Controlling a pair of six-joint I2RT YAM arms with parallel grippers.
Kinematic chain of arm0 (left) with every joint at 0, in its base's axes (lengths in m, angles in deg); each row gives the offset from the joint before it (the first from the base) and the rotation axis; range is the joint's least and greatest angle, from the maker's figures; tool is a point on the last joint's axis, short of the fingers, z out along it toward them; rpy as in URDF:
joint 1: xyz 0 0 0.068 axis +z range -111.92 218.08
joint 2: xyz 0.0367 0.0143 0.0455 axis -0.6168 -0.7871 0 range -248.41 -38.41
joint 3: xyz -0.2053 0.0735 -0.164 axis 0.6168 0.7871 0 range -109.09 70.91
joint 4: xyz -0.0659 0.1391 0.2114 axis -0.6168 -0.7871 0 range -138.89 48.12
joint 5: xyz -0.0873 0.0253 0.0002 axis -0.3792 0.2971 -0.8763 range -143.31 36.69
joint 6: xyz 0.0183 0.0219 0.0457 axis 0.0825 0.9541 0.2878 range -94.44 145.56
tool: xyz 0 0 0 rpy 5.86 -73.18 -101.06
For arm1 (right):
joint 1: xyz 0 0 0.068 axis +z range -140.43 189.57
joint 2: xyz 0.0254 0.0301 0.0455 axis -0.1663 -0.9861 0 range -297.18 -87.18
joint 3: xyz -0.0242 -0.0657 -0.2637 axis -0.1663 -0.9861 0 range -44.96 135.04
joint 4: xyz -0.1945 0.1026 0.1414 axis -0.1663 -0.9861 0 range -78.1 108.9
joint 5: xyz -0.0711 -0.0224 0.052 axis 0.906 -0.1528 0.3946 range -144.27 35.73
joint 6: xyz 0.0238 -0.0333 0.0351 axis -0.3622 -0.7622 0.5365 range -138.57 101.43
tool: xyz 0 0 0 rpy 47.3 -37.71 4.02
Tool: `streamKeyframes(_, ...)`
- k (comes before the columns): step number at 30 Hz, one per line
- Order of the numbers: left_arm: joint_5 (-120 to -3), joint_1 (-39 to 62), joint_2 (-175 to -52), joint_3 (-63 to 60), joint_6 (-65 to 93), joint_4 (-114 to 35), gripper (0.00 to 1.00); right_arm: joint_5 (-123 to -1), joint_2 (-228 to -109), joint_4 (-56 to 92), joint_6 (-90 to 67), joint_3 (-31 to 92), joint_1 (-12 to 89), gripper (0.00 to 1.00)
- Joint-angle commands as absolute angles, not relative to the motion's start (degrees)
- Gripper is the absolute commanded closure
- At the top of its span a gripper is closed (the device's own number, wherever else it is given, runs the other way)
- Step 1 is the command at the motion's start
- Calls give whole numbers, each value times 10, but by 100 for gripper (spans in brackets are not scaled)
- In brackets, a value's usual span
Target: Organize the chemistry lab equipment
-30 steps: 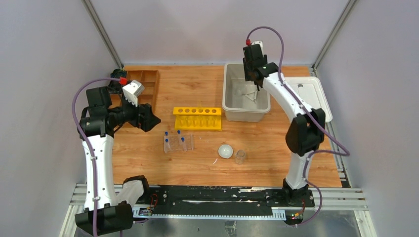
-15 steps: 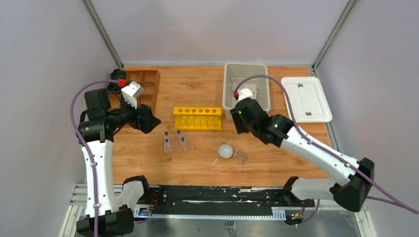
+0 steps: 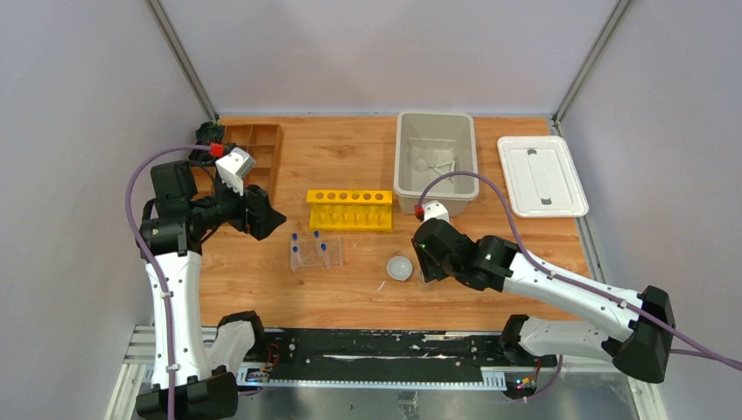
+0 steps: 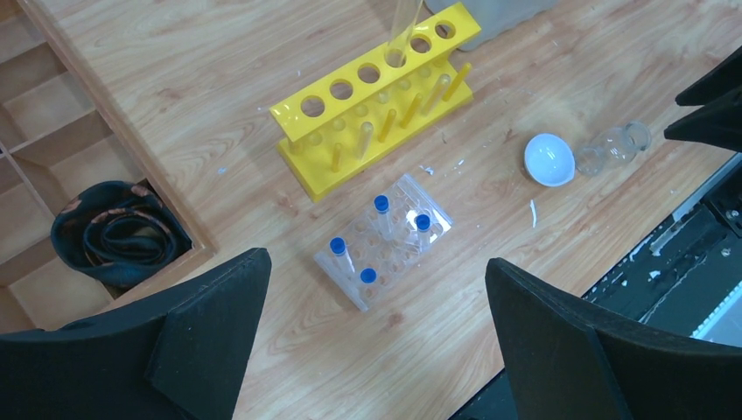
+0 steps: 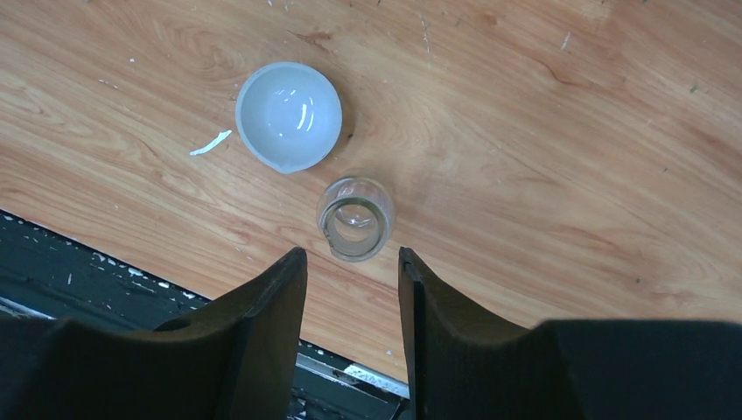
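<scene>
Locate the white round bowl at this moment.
In the top external view, the white round bowl sits near the front edge of the table, right of the clear plastic rack. The right wrist view shows the small glass beaker close beside it.

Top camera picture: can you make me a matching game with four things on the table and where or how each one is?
Things:
1. white bowl
2. yellow rack
3. white lid
4. blue-capped tubes

Clues:
A. stand in the clear plastic rack
B. sits right beside the small glass beaker
C. lies flat to the right of the grey bin
D. has a row of round holes on top

Pairs: 1-B, 2-D, 3-C, 4-A
</scene>
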State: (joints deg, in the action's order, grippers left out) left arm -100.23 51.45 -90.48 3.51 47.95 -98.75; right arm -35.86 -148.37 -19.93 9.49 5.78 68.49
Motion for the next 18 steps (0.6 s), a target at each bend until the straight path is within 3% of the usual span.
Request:
streamKeyframes(1,-1013,517,-897,42,478,-986,1,-369,-1491,-207,118,46,692,53)
streamKeyframes(5,-1012,517,-900,45,478,-986,1,-386,-1507,-194,113,43,692,50)
streamKeyframes(12,-1007,516,-901,29,483,-994,1,-370,-1552,-189,99,39,691,35)
streamKeyframes(15,-1005,517,-907,18,488,-999,0,-363,-1563,-180,99,30,690,36)
streamKeyframes(18,-1002,517,-915,12,488,-1001,0,-354,-1567,-171,102,18,688,44)
